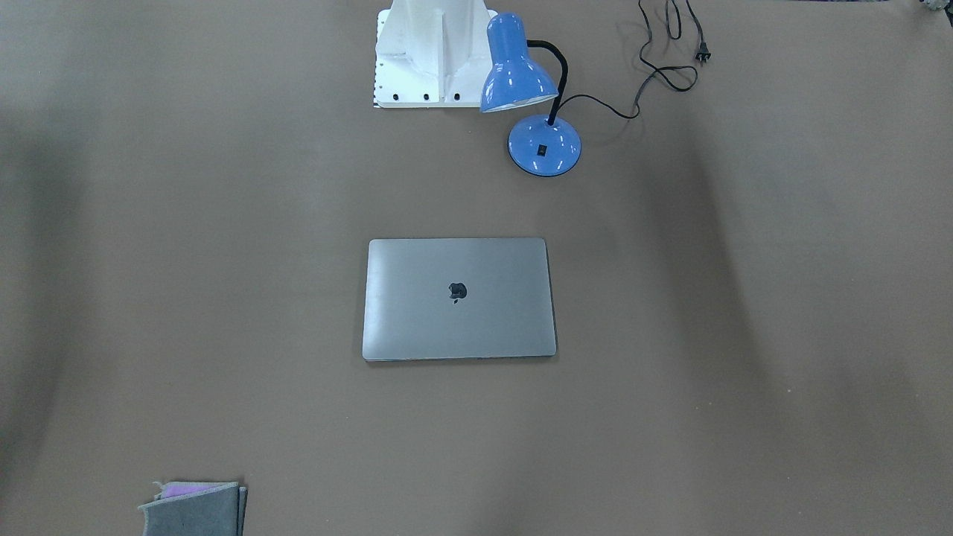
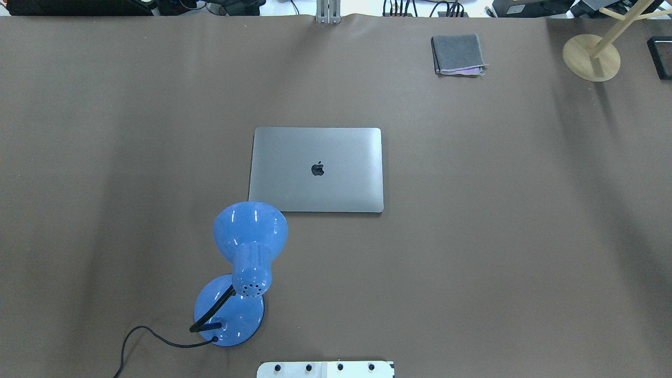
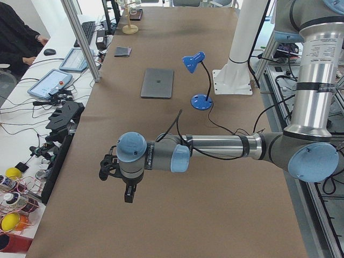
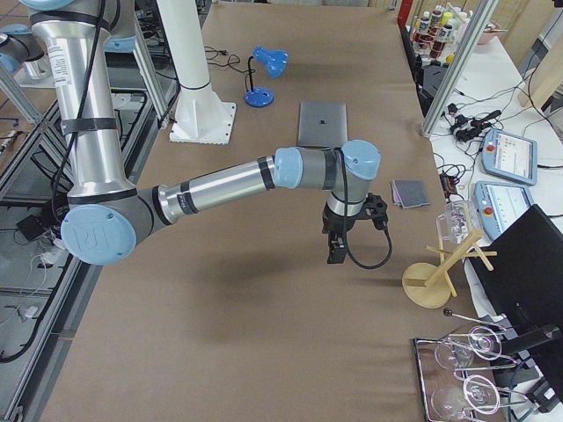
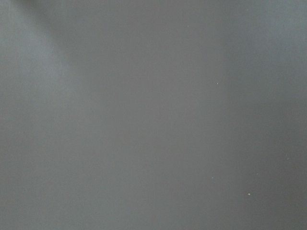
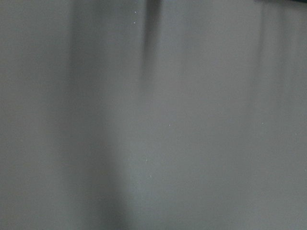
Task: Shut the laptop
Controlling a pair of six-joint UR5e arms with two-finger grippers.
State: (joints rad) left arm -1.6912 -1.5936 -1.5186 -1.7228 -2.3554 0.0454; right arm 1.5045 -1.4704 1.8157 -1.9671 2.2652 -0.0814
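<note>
Brown tabletop (image 2: 472, 262), shut laptop (image 2: 316, 169); wrist views featureless.

The table cover (image 6: 206, 153) fills the view, a flat, dull grey-brown surface, slightly blurred; a broad darker shadow band (image 6: 91, 96) runs top to bottom through the left half; a narrower dark streak (image 6: 152, 38) drops from the top edge near the middle. A few tiny pale specks (image 6: 169, 125) dot the cover; a thin dark strip (image 6: 283, 1) edges the top right corner, too little of it showing to identify.
</note>
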